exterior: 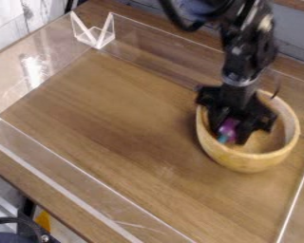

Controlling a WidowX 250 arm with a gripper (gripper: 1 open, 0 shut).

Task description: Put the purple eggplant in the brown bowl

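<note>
Purple eggplant (228,127) is showing as a small purple patch between the black fingers of the gripper (231,130), which is reaching straight down into the brown bowl (272,152) at about three o'clock on the wooden table (104,114). The jaws are standing closed around the eggplant, pinching it; whether it is resting on the bowl's floor or hanging just above it cannot be told.

The likely trouble is the bowl travelling with the arm: the fingers are sitting close to the rim at nine o'clock and could be nudging or dragging it. A release from too high could also let the glossy toy bounce out over the rim.
</note>
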